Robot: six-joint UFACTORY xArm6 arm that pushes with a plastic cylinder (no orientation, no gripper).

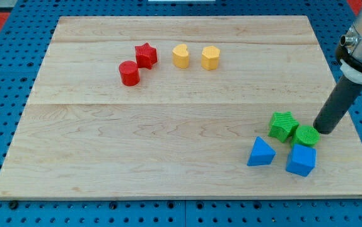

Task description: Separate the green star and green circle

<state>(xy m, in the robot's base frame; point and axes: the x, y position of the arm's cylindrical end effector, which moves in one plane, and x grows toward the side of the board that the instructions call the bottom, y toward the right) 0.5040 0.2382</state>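
The green star lies at the view's lower right of the wooden board. The green circle sits just to its right, touching or nearly touching it. My tip is at the end of the dark rod, right beside the green circle on its right side, close to touching it.
A blue triangle and a blue cube lie just below the green pair. A red star and red circle sit at the upper left. A yellow heart and yellow hexagon sit at the top middle.
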